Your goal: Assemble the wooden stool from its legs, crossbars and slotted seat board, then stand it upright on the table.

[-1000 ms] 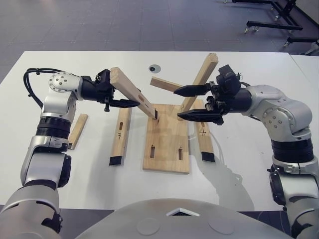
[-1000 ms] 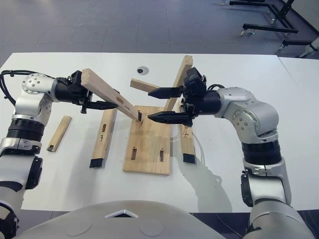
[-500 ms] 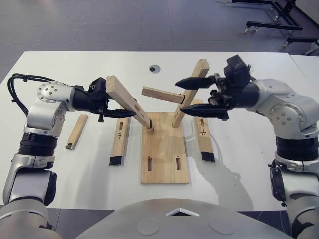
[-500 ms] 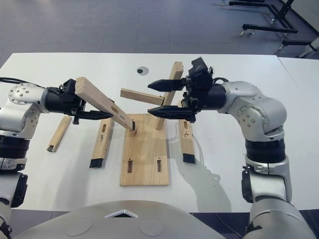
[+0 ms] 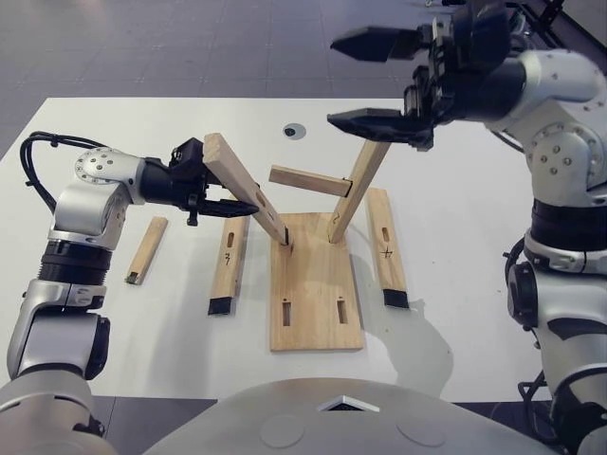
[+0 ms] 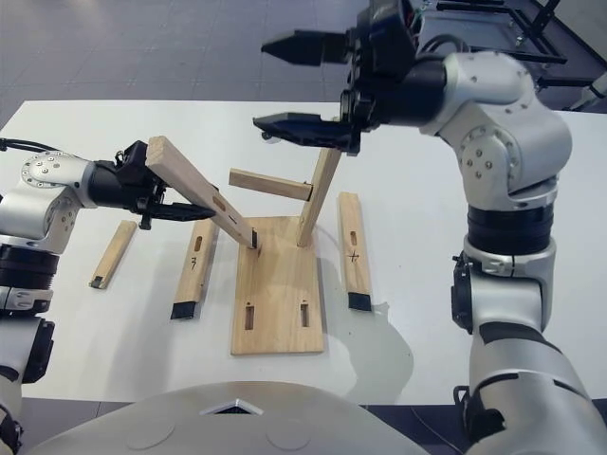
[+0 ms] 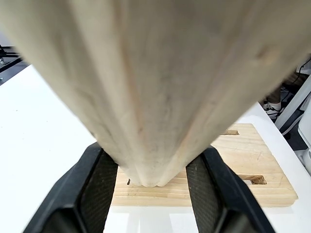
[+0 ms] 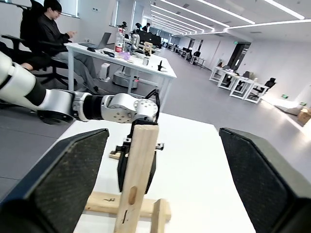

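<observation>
Far left on the desk (image 5: 474, 284), a short bar (image 5: 147, 248) lies flat, apart from the rest. Just right of it, your left fingers (image 5: 228, 202) are closed tight on a slanted leg (image 5: 237, 171). Its upper end points to the upper left and its lower tip sits at the upper-left slot of the seat board (image 5: 316, 284); you cannot tell how deep it has gone in. Below that grip, a loose leg (image 5: 228, 265) lies on the desk beside the board's left edge.

At frame centre the board lies flat with its two nearer slots unfilled. From its upper-right slot rises an upright leg (image 5: 356, 185), leaning a little, with a crossbar (image 5: 305, 180) sticking out of it to the left. The bar's free end stops just beside the slanted leg and does not look joined to it. Another loose leg (image 5: 386, 246) lies along the board's right edge.

Upper right, your right fingers (image 5: 370, 121) are spread wide with nothing in them, well above the upright leg.

You look to be fitting the second leg. Next, it likely needs swinging upright so its tip sinks into the slot and its side hole takes the crossbar's end.
</observation>
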Robot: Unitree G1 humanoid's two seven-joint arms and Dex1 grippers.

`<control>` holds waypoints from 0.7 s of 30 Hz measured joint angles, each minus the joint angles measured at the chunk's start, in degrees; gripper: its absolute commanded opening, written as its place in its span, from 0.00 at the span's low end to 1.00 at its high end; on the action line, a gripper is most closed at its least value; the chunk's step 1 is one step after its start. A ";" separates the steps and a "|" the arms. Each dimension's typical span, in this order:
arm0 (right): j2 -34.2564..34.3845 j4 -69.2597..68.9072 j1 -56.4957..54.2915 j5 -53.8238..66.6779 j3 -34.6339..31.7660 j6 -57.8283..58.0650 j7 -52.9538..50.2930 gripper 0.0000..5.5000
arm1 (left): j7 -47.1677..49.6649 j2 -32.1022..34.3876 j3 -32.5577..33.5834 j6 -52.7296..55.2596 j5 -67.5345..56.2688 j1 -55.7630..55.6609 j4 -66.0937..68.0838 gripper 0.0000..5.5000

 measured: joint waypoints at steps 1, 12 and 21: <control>-0.22 0.70 -0.39 -0.55 0.39 -0.63 0.61 0.76 | -0.14 -0.19 -0.26 0.28 0.00 -0.88 1.21 0.37; 1.83 5.23 -3.72 -10.84 10.29 -9.24 6.93 0.76 | -3.81 -3.15 -3.17 1.58 0.95 -9.49 15.08 0.37; 4.94 11.17 -5.23 -24.58 19.01 -17.73 6.62 0.76 | -5.49 -5.09 -5.51 0.54 2.99 -14.17 20.89 0.37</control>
